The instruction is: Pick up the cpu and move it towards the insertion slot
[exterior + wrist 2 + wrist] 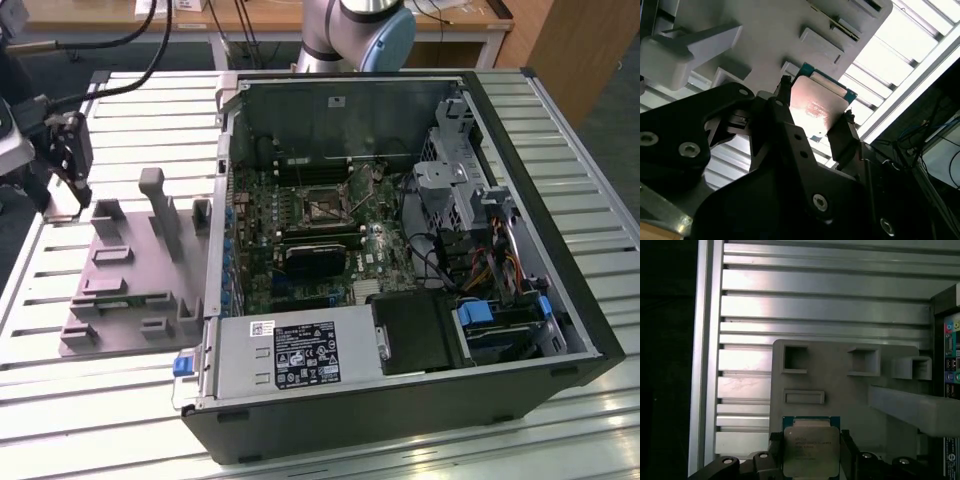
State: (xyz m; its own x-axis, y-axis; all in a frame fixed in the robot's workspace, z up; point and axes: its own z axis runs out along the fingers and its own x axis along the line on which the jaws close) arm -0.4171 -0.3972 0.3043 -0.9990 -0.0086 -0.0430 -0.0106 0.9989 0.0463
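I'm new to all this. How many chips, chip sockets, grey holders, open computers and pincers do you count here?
cpu: 1
insertion slot: 1
grey plastic fixture: 1
open computer case: 1
pincer: 1, shut on the cpu
Total: 5

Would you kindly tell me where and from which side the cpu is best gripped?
Take the cpu by two opposite thin edges, coming square onto its flat silvery top; it is thin, so only the edges offer purchase. The gripper holds it so.
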